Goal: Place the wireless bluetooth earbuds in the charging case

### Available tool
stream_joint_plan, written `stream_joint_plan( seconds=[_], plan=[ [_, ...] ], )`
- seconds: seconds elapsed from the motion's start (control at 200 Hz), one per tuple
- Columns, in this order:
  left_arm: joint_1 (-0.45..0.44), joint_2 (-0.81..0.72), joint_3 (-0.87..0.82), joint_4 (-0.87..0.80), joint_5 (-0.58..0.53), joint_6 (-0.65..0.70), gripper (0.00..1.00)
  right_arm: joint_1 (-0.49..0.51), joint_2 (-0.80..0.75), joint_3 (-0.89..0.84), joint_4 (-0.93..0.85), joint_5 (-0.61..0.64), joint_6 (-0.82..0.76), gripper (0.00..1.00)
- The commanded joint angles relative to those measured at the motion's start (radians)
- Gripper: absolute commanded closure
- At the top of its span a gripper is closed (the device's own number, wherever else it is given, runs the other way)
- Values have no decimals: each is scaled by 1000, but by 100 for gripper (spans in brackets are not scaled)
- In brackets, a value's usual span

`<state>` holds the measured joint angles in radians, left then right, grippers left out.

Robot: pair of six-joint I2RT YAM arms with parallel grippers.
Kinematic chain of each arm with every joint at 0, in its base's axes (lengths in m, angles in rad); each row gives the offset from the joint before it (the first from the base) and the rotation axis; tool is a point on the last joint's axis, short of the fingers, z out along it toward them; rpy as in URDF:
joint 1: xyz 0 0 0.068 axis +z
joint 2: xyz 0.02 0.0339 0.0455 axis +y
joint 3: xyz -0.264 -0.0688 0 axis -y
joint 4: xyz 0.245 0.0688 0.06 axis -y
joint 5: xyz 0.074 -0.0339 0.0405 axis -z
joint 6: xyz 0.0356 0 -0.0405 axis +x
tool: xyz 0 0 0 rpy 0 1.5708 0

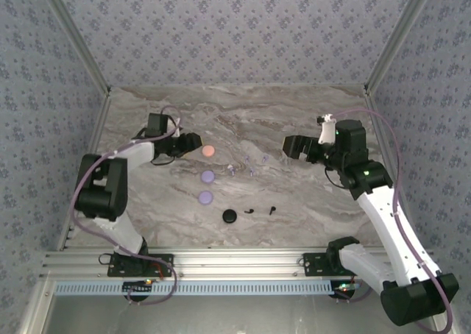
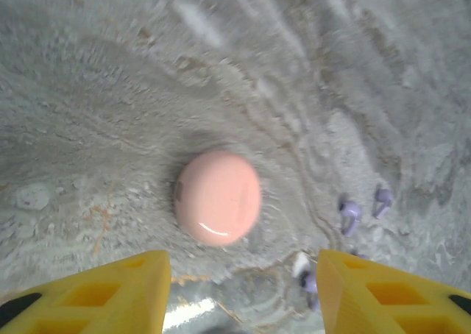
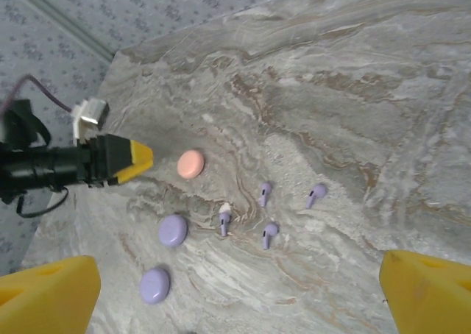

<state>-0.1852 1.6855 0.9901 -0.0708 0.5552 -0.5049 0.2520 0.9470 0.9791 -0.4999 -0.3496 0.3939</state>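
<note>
Toward the worktop's middle, lilac earbuds [image 3: 263,194] lie loose near the pink charging case [image 2: 218,196]. Tiny, light, hard and likely slick, each probably wants a gentle pinch across its bulb, stem left free. Left gripper [image 2: 243,290] and right gripper [image 3: 237,297] both gape, holding nothing.

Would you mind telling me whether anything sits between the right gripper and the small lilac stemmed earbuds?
Nothing visible does: only bare grey marble-patterned tabletop lies between the open right gripper and the small lilac stemmed earbuds.
</note>
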Motion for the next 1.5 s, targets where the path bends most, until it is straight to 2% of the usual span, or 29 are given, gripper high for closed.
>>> stream_joint_plan(
  seconds=[0.0, 0.1, 0.215, 0.38, 0.525, 0.615, 0.71, 0.819, 1.034, 1.294, 1.494],
  plan=[
    [4, -171, -49, 24, -73, 43, 43, 26, 27, 0, 44, -48, -81, 0],
    [9, -304, -108, 35, -133, 50, 37, 98, 87, 39, -8, 40, -127, 0],
    [19, -450, -170, 39, -205, 51, 28, 224, 211, 137, -96, 191, -129, 0],
    [55, -637, -246, 30, -285, 34, 16, 410, 421, 252, -123, 356, -3, 0],
    [98, -749, -291, -13, -348, 25, 11, 530, 623, 346, -120, 409, 102, 3],
    [123, -797, -314, -41, -353, 33, 10, 605, 752, 438, -136, 413, 31, 3],
    [147, -837, -330, -75, -357, 44, 9, 671, 869, 539, -171, 419, -166, 2],
    [166, -870, -339, -114, -356, 57, 7, 683, 987, 641, -230, 377, -362, 1],
    [181, -925, -357, -160, -364, 68, 6, 674, 1134, 752, -265, 275, -600, 2],
    [188, -963, -364, -191, -372, 71, 5, 654, 1236, 810, -298, 245, -768, 7],
    [189, -975, -370, -201, -376, 72, 4, 633, 1297, 857, -304, 250, -796, 14]
  ],
)
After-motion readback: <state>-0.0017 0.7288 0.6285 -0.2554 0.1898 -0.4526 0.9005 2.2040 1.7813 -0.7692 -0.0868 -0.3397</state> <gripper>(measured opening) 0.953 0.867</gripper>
